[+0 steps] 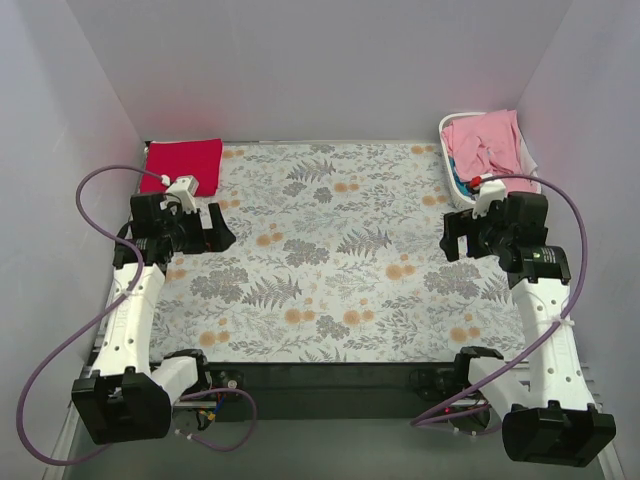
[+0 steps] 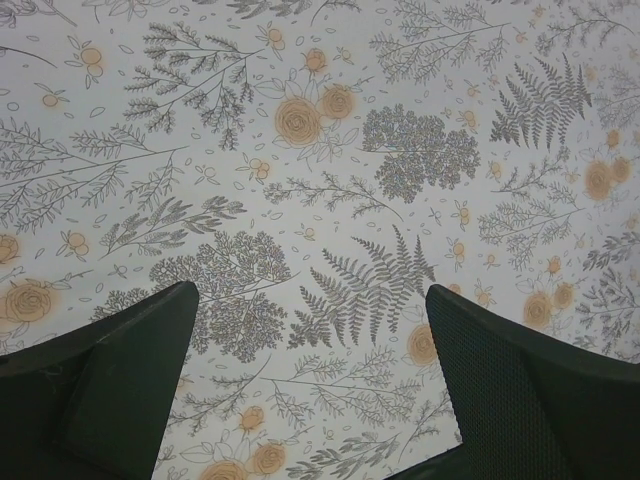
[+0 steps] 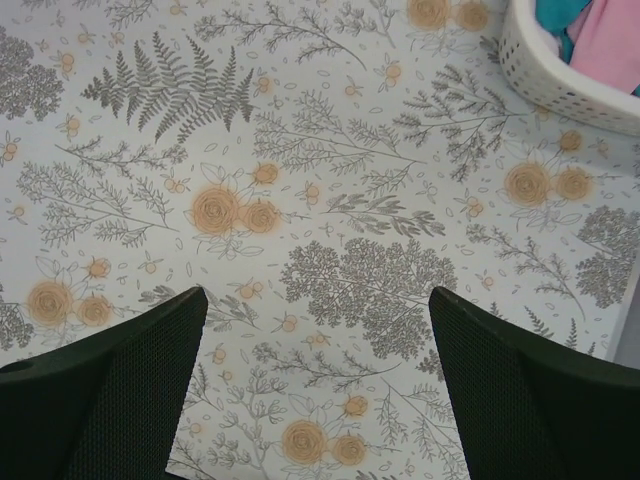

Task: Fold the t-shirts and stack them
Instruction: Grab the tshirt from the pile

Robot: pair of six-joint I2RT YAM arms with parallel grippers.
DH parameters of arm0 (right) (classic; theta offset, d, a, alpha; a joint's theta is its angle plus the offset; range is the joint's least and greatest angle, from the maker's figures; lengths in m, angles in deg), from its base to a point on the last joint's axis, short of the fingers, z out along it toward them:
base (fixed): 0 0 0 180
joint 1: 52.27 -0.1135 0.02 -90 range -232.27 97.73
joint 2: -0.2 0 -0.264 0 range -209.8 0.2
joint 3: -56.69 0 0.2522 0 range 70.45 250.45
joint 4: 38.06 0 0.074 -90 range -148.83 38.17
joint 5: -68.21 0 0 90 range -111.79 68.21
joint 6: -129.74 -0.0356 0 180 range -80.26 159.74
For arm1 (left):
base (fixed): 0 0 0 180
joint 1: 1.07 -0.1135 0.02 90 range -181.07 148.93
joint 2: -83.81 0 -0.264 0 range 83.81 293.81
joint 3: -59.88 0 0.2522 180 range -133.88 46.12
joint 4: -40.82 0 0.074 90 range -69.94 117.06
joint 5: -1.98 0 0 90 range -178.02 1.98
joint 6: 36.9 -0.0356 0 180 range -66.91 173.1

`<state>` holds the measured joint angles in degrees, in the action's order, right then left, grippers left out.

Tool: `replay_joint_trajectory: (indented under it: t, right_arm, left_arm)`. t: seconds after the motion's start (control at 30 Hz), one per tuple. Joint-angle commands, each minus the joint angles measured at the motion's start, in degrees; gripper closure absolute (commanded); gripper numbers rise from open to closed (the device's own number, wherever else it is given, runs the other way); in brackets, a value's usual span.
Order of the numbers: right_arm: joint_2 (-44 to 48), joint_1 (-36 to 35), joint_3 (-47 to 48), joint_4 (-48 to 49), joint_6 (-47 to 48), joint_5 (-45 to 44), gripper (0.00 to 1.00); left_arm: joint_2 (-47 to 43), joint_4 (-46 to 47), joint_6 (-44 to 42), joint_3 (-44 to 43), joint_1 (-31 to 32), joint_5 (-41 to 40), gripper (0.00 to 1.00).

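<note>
A bright red t-shirt (image 1: 183,163) lies folded at the far left corner of the floral cloth. A light pink t-shirt (image 1: 487,142) lies heaped in the white basket (image 1: 456,186) at the far right, with a bit of teal shirt (image 1: 452,166) under it. Pink fabric (image 3: 612,38) and teal fabric (image 3: 562,14) show in the right wrist view. My left gripper (image 1: 218,231) is open and empty over the cloth, just in front of the red shirt. My right gripper (image 1: 451,240) is open and empty beside the basket. Both wrist views show only the cloth between the jaws.
The grey-and-orange floral cloth (image 1: 330,250) covers the table between white walls. The basket's slatted wall (image 3: 560,80) is at the upper right of the right wrist view. Purple cables loop beside both arms.
</note>
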<state>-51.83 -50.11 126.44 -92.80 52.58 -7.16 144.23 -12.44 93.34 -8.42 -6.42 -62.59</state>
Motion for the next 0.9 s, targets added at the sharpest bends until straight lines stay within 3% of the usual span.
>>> replay_joint_trajectory:
  t: [0.0, 0.3, 0.5, 0.67, 0.77, 0.87]
  right_arm:
    - [-2.19, 0.13, 5.35, 0.36, 2.1, -1.62, 0.02]
    - [-29.24, 0.83, 32.94, -2.62, 1.48, 1.01, 0.02]
    - [-51.3, 6.19, 54.46, -2.01, -2.91, -0.57, 0.02]
    - [-69.47, 7.07, 74.5, -1.22, -1.25, -5.3, 0.02]
    - [-75.56, 7.51, 79.1, 2.46, -0.89, -9.95, 0.02]
    - [-76.11, 8.92, 71.93, 13.17, -2.9, -12.0, 0.02]
  left_arm:
    - [-0.93, -0.13, -1.31, -3.55, 0.16, -0.91, 0.02]
    - [4.35, 3.99, 5.98, -9.17, 0.16, -2.14, 0.02]
    - [8.13, 1.02, 4.84, -11.02, 0.25, 1.11, 0.02]
    - [9.62, -1.36, 4.84, -12.51, 0.25, 1.11, 0.02]
    - [10.24, -2.33, 4.93, -12.52, 0.25, 1.38, 0.02]
    - [10.33, -2.86, 4.84, -12.08, 0.16, 1.73, 0.02]
